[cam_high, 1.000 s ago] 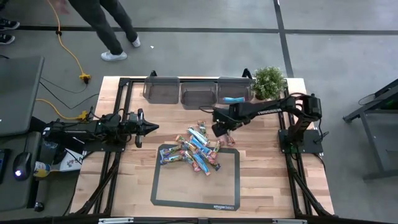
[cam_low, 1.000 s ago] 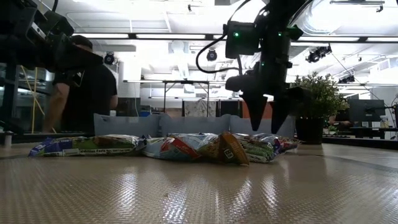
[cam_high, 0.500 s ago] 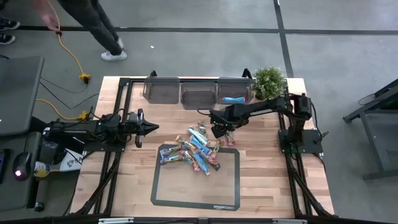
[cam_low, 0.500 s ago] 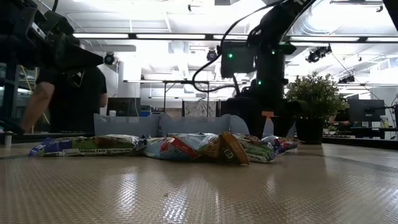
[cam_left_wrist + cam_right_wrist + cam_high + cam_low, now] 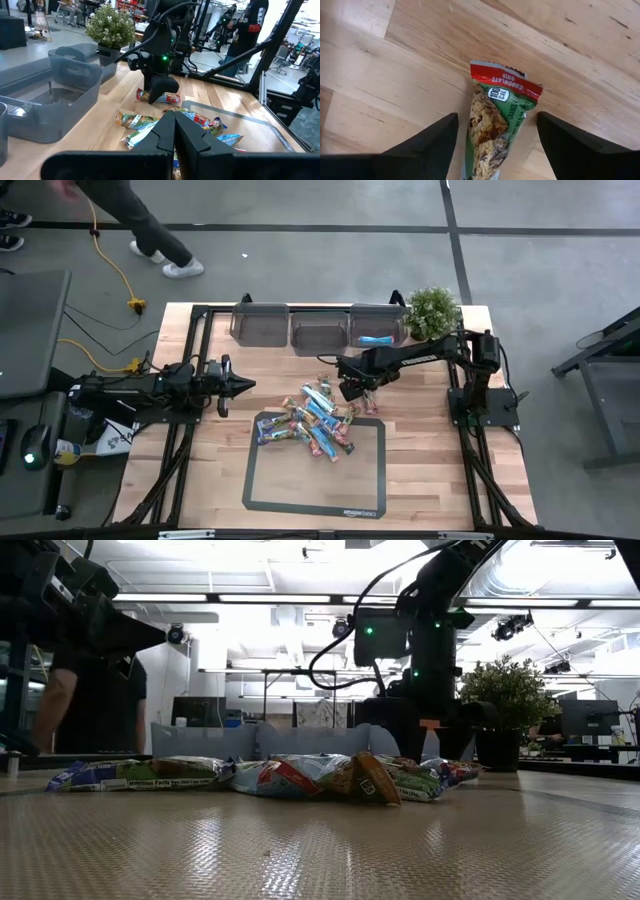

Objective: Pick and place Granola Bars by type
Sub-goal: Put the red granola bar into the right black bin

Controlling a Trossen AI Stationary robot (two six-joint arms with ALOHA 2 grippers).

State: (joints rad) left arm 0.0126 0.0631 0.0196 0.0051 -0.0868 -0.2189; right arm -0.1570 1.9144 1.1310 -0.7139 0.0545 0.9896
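The left gripper (image 5: 243, 384) waits at the surface's left, jaws shut and empty. The Granola Bars (image 5: 315, 418) lie piled mid-surface. The right gripper (image 5: 495, 145), jaws partly open, straddles a chocolate-chip bar (image 5: 495, 125) at the pile's right edge. Descend centred, then close squarely across the wrapper.

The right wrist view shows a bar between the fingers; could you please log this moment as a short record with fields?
right gripper: open, lowered at the far right edge of the pile, fingers either side of one bar, not closed on it
targeted bar: green and red chocolate chip granola bar, lying flat on the wooden table
left gripper: shut, waiting at the table's left side, holding nothing
pile: granola bars heaped partly on the black-edged mat
bins: right bin holds one blue bar
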